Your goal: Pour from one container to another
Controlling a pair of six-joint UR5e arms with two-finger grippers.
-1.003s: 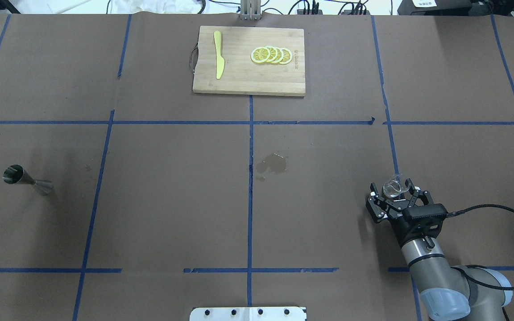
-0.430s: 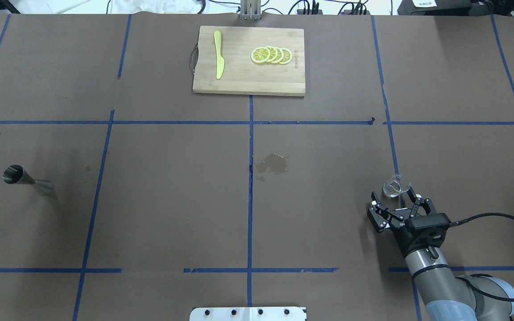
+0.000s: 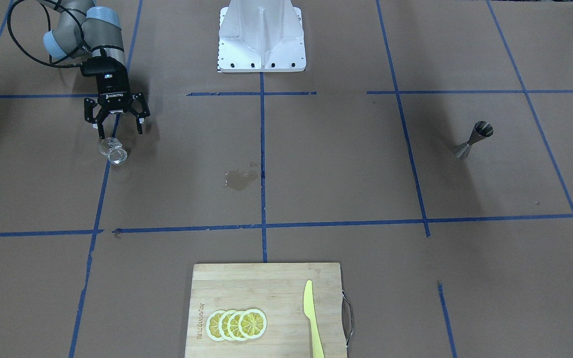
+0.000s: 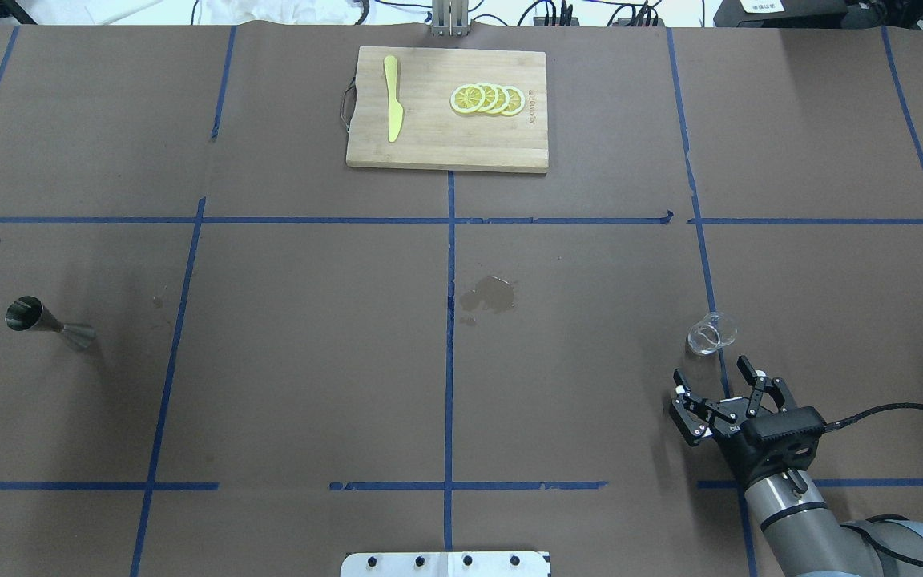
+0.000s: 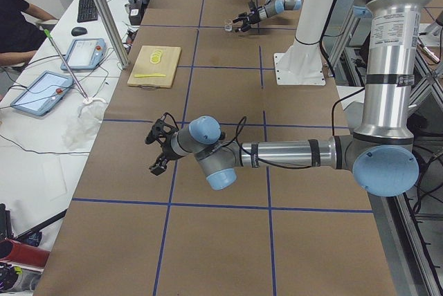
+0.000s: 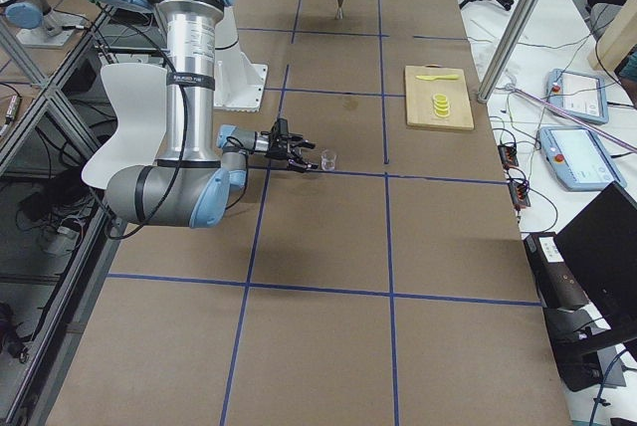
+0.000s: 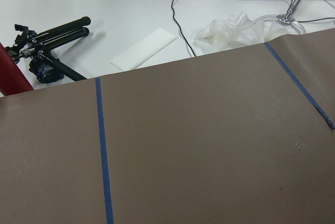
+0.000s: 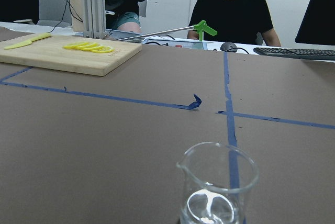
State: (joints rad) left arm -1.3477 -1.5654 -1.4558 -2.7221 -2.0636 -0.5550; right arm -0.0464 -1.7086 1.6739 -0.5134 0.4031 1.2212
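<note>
The small clear glass cup [image 4: 711, 333] stands upright on the brown table at the right, on a blue tape line; it also shows as the cup [image 3: 113, 150] and close up as the cup [image 8: 217, 187]. My right gripper [image 4: 711, 370] is open just behind it, on the robot's side, not touching it; from the front, the right gripper [image 3: 120, 133] has its fingers spread. The steel hourglass jigger [image 4: 49, 322] stands far off at the table's left, also seen as the jigger [image 3: 474, 140]. My left gripper [image 5: 158, 149] hovers over the table's left end; it is open.
A wooden cutting board [image 4: 429, 144] at the far middle carries several lemon slices [image 4: 487, 98] and a yellow knife [image 4: 392, 98]. A wet stain [image 4: 489, 294] marks the table's centre. The robot's white base [image 3: 261, 37] sits at the near edge. Operators sit beyond the far edge.
My right gripper has drawn back toward the robot, away from the glass cup, which stays standing where it was. The jigger has not moved.
</note>
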